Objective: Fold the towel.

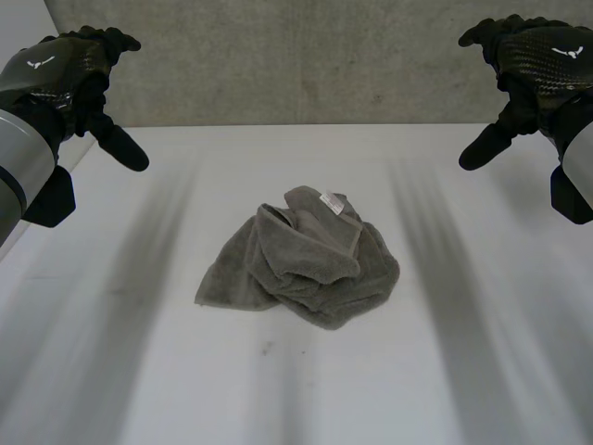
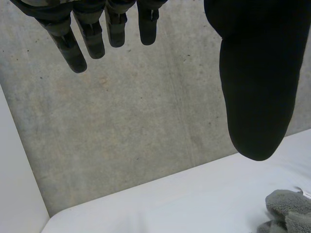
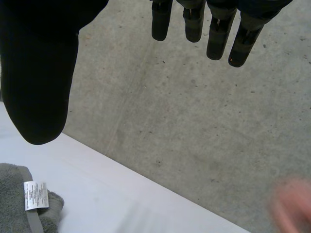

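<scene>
1. Mid-tabletop (image 1: 139, 371), the towel (image 1: 301, 260) is lying in a crumpled heap with its layers overlapping and its white label (image 1: 331, 202) showing on the far side. Nothing is folded yet.
2. Left hand (image 1: 65, 69) and right hand (image 1: 537, 56) are hovering high, one to each side, well apart from the towel. Left fingers (image 2: 73, 48) and right fingers (image 3: 214, 39) are hanging straight and relaxed, thumbs spread away, holding nothing.
3. Risk: the corners are hiding inside the heap. A hand pinching the nearest bulge is likely grabbing several layers, so the lift is dragging the whole wad instead of opening it.
4. Risk: two hands taking mismatched edges are leaving the towel twisted once it is spread.
5. Risk: thick pile is prone to slipping out of a shallow pinch, and a deep one is jamming fingers against the tabletop.
6. Judgement: flattening is looking like the first job. Folding the heap as it is lying is likely giving a lumpy, skewed result.
</scene>
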Motion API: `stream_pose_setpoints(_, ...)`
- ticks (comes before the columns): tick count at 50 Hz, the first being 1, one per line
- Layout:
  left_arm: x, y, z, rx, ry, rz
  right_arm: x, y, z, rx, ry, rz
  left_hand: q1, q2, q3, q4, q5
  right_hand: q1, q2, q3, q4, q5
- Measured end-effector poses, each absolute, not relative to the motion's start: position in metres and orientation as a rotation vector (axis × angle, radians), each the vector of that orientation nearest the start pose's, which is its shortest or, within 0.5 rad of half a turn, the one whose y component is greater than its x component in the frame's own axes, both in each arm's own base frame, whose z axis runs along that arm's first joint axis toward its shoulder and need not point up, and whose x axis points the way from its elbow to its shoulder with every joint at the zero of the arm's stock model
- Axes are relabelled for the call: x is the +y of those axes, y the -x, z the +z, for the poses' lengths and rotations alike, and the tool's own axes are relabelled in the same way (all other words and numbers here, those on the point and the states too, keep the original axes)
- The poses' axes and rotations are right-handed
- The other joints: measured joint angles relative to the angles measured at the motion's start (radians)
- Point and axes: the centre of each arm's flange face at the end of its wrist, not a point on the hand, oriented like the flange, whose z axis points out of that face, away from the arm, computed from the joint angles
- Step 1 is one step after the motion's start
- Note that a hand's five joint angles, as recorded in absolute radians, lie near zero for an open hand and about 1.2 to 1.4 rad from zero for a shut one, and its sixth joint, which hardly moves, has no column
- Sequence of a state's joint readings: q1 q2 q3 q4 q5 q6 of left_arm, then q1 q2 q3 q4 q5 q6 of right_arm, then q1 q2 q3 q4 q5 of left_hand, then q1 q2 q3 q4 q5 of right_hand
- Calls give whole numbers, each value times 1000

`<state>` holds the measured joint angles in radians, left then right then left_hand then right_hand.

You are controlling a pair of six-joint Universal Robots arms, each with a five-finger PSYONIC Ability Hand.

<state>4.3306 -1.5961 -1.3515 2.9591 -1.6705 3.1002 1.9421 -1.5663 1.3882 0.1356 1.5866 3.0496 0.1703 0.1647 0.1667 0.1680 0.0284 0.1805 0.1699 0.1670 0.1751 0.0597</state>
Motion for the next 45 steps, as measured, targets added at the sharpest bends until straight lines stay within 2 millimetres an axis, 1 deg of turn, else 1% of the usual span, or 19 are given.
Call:
stream_pose_setpoints(5,-243,228,351,2368,-284,-2384,-239,-233,351,1999,464,-2118,0,0,0,0,0,0,0,0,0,0)
stream_pose_setpoints(9,-247,231,346,2373,-299,-2385,-240,-237,345,2003,496,-2098,0,0,0,0,0,0,0,0,0,0)
stream_pose_setpoints(12,-252,235,337,2403,-343,-2376,-245,-243,334,2019,556,-2059,0,0,0,0,0,0,0,0,0,0)
stream_pose_setpoints(13,-254,238,332,2421,-369,-2370,-246,-244,332,2021,569,-2052,0,0,0,0,0,0,0,0,0,0)
stream_pose_setpoints(17,-260,247,312,2506,-479,-2331,-255,-253,312,2055,683,-1984,0,2,2,1,0,0,0,0,0,0)
stream_pose_setpoints(21,-263,255,293,2584,-565,-2281,-262,-258,296,2086,750,-1937,3,4,2,2,0,0,-1,0,0,0)
stream_pose_setpoints(23,-264,260,280,2631,-613,-2243,-265,-260,288,2104,776,-1913,3,6,3,2,0,0,-1,0,0,0)
stream_pose_setpoints(25,-265,267,262,2684,-667,-2188,-271,-263,274,2137,812,-1871,3,7,2,2,0,0,-1,0,0,0)
stream_pose_setpoints(28,-265,272,248,2712,-711,-2145,-275,-265,263,2162,831,-1840,3,7,3,2,0,0,-1,0,0,0)
stream_pose_setpoints(29,-265,276,237,2724,-747,-2114,-277,-266,255,2180,841,-1816,3,7,3,2,0,0,-1,0,0,0)
stream_pose_setpoints(31,-264,280,228,2728,-781,-2089,-280,-267,249,2197,847,-1796,3,7,3,2,0,0,-1,0,0,0)
stream_pose_setpoints(32,-264,283,220,2729,-815,-2064,-281,-268,243,2211,852,-1777,3,7,3,2,0,0,-1,0,0,0)
stream_pose_setpoints(34,-263,286,211,2725,-851,-2039,-283,-269,235,2228,858,-1752,3,7,3,2,0,0,-1,0,0,0)
stream_pose_setpoints(36,-260,290,200,2719,-901,-2000,-285,-271,225,2246,866,-1718,3,9,6,5,0,0,-1,0,0,0)
stream_pose_setpoints(37,-260,290,200,2719,-901,-2000,-285,-271,225,2246,866,-1718,3,9,6,5,0,0,-1,0,0,0)
stream_pose_setpoints(38,-256,293,189,2714,-955,-1963,-287,-273,213,2264,877,-1675,3,13,10,6,0,0,-1,0,0,0)
stream_pose_setpoints(40,-248,297,180,2713,-1012,-1927,-289,-274,203,2274,886,-1640,4,16,13,10,0,0,-1,0,0,0)
stream_pose_setpoints(42,-243,299,176,2715,-1043,-1908,-290,-276,198,2280,893,-1618,6,17,15,11,0,0,-1,0,0,0)
stream_pose_setpoints(45,-229,302,167,2724,-1098,-1864,-292,-278,186,2291,906,-1575,43,49,47,44,0,0,-1,0,0,0)
